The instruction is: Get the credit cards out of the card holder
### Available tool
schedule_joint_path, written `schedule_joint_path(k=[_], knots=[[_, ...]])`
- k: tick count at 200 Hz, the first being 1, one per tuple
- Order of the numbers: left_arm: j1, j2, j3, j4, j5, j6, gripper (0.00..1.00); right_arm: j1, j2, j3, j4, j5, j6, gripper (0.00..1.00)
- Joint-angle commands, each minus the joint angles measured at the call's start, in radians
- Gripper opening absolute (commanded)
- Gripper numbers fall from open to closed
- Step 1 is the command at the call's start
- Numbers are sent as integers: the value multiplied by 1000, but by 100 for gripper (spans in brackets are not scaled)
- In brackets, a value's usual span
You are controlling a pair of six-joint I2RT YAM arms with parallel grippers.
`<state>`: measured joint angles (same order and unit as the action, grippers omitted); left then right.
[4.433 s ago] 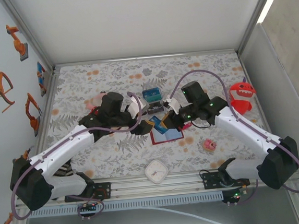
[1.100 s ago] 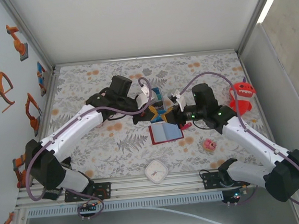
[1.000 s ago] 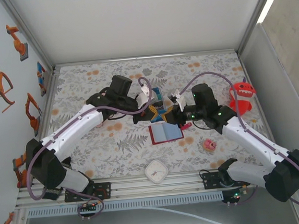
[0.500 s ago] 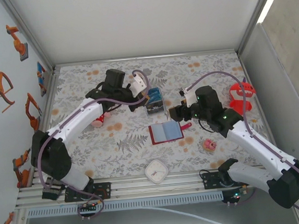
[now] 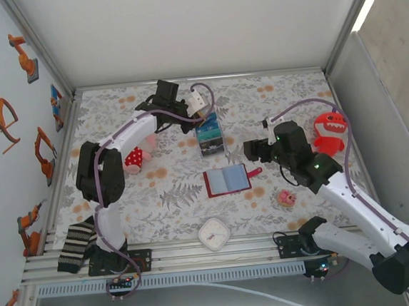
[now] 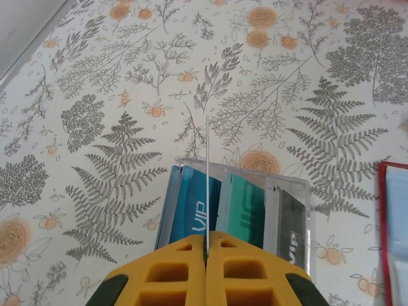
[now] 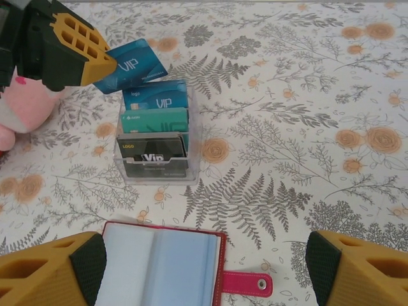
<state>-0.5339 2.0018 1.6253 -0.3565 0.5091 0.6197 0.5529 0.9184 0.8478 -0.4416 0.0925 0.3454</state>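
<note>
clear box (image 7: 192, 153) just behind card holder (image 7: 159, 261), bare cloth (image 7: 306, 127) right

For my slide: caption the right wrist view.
Left gripper holds a teal-blue plastic card over the clear plastic box; dark-red folding wallet lies open.

Floral desk (image 5: 271, 97): a clear plastic box (image 5: 211, 152) stands just 12 o'clock of centre. Red monster toy (image 5: 329, 132) at 3 o'clock, small pink toy (image 5: 286, 198) at 4, white clock (image 5: 214, 234) at 6, spotted pink plush (image 5: 133, 160) at 9, striped sock (image 5: 75, 244) at 8.
</note>
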Motion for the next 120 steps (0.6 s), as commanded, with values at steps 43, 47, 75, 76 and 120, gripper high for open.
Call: schedule_joint_path(k=[43, 47, 75, 76, 120], knots=[[10, 89, 91, -46, 6, 111, 0, 4, -32, -21, -34, 67, 46, 82], [9, 92, 95, -49, 4, 116, 0, 4, -32, -22, -35, 67, 46, 82], [12, 128, 127, -86, -8, 141, 0, 4, -37, -24, -36, 66, 50, 82], [11, 129, 129, -87, -9, 142, 0, 4, -37, -24, -36, 66, 51, 82], [17, 167, 160, -116, -11, 161, 0, 4, -36, -27, -37, 58, 57, 82]])
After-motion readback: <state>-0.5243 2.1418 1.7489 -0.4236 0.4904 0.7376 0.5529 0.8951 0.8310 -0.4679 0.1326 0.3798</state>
